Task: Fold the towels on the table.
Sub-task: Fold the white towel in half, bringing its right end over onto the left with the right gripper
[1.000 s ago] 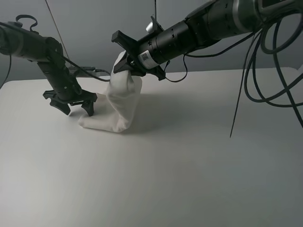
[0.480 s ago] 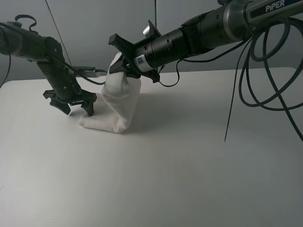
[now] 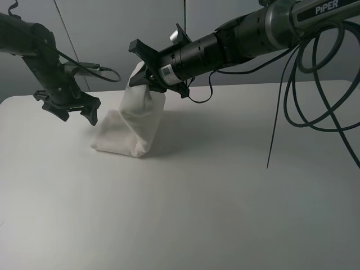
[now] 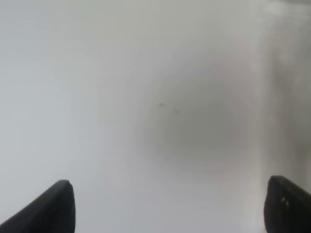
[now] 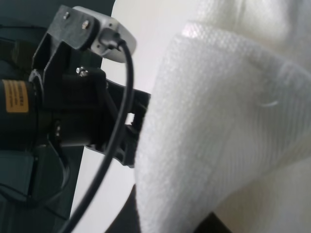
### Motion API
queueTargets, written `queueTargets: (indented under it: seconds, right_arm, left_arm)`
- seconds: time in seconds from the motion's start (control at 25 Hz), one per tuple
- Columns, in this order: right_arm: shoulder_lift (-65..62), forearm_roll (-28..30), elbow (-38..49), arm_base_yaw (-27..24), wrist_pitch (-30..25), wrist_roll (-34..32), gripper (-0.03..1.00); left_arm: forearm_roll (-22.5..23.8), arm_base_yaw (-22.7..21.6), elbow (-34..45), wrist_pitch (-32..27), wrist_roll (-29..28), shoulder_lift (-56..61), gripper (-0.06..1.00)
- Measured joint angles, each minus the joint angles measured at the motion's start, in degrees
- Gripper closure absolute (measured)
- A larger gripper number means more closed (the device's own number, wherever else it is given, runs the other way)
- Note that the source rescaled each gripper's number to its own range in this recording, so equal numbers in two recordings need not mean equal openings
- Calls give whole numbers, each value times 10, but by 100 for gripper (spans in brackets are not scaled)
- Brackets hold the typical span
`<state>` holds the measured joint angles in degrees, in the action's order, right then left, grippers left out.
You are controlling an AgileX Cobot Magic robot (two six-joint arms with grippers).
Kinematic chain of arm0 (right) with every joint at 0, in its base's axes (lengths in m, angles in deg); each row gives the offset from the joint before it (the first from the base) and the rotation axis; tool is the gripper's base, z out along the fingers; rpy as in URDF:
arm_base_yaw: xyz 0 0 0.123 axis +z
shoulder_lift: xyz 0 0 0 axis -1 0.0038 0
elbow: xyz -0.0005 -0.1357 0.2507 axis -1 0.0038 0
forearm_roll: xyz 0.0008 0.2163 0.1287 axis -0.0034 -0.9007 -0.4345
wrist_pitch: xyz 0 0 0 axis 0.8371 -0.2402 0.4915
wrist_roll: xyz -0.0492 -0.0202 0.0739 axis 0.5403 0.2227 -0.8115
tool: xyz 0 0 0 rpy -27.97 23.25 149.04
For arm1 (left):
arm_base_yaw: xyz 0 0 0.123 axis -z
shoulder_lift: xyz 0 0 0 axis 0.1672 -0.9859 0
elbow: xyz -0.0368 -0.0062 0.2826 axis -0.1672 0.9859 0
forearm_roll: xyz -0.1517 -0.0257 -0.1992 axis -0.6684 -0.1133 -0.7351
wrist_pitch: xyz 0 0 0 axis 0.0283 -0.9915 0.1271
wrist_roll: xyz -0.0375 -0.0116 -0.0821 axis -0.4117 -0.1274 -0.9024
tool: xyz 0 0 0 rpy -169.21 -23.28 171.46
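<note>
Towel (image 3: 135,126): white terry cloth; we see its top held up, the rest slumped on the worktop (image 3: 225,197), left of centre.
Right end effector (image 3: 147,80): clenched on the towel's upper edge.
Left end effector (image 3: 78,118): released, fingers spread wide, hovering near the towel's left side; we see no contact.
</note>
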<state>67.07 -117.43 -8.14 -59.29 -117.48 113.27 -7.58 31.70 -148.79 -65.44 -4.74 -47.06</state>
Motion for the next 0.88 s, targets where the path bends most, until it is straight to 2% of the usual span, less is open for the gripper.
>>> queueTargets:
  seconds: [0.2,0.4,0.48,0.56,0.64,0.68,0.76,0.88]
  right_arm:
    - [0,0,0,0,2,0,92]
    - [0,-2,0,0,10,1,90]
    - [0,-9,0,0,12,2,77]
    - [0,-31,0,0,13,12,53]
    - [0,-64,0,0,11,38,18]
    - [0,-86,0,0,4,57,7]
    - [0,-116,0,1,-11,85,-1]
    - [0,-127,-2,1,-21,99,-3]
  left_arm:
    - [8,-47,0,-37,10,16,-5]
    - [9,-60,0,-43,25,41,-5]
    - [10,-60,0,-43,31,51,-5]
    - [10,-60,0,-43,37,55,-5]
    - [11,-60,0,-46,41,60,-5]
    - [11,-60,0,-47,41,61,-5]
    - [12,-60,0,-47,42,61,-5]
    - [12,-60,0,-48,43,61,-5]
